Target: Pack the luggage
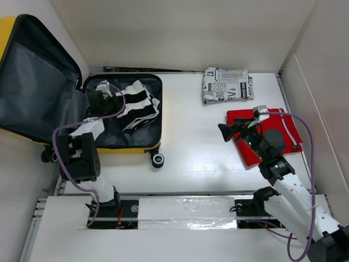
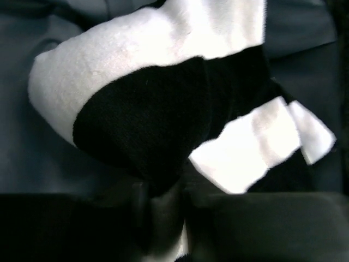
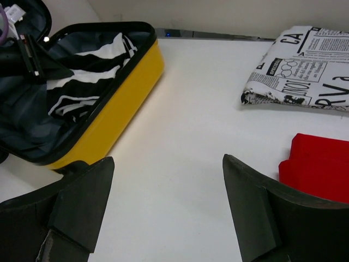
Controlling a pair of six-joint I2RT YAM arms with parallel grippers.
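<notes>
The luggage (image 1: 128, 148) lies open at the left, yellow shell with a dark grey lining, its lid (image 1: 38, 82) leaning back. A black-and-white striped garment (image 1: 136, 103) lies loosely in the lower half. My left gripper (image 1: 102, 94) is down inside the case at the garment's left end. In the left wrist view its jaws (image 2: 182, 218) stand nearly together, pinching a fold of the striped cloth (image 2: 152, 109). My right gripper (image 1: 229, 131) hovers open and empty over the bare table, at the left edge of a folded red garment (image 1: 248, 153).
A folded newspaper-print garment (image 1: 226, 84) lies at the back of the table, right of the case. The red garment (image 3: 322, 164) sits close to my right finger. The case's wheel (image 1: 158, 159) sticks out at its front corner. Walls close in on both sides.
</notes>
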